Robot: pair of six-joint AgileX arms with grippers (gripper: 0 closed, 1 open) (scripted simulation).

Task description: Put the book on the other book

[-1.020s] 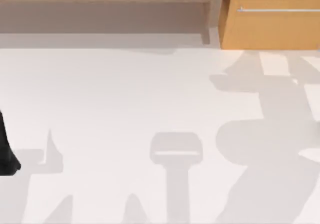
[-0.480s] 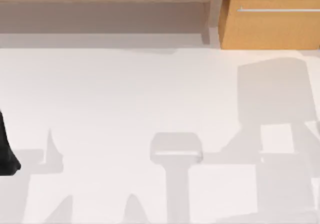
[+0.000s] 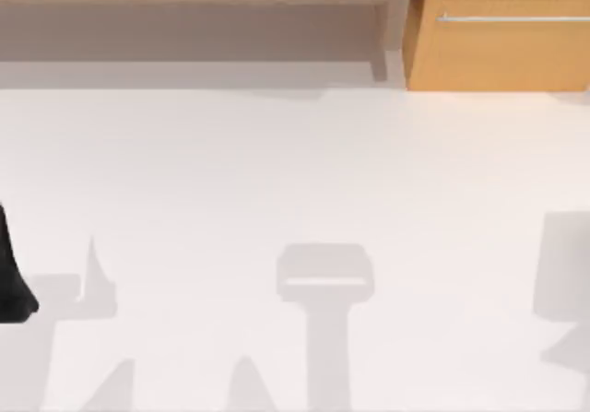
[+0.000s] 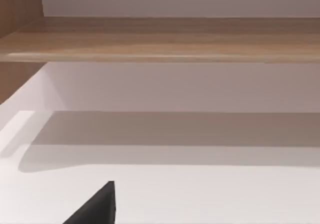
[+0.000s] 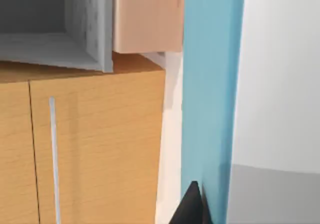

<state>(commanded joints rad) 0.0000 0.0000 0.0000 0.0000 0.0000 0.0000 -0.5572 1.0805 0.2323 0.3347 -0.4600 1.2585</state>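
Blue, the book (image 5: pixel 212 83) stood beside our right gripper's fingertip (image 5: pixel 189 206), before an orange cabinet (image 5: pixel 95 149); whether we pinched it, we could not tell. Our left arm (image 3: pixel 13 278) sat at the white table's (image 3: pixel 277 172) left edge.

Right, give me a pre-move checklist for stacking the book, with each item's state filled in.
1. Book held: cannot tell. The right wrist view shows a blue book against a dark fingertip, but not both fingers.
2. Other book located: not ok, no second book seen on the white table.
3. Left arm parked: ok, a dark part sits at the table's left edge.
4. Clearance from the wooden cabinet: cannot tell; it is close behind the book.
5. Book's tilt: cannot tell from the wrist view alone.
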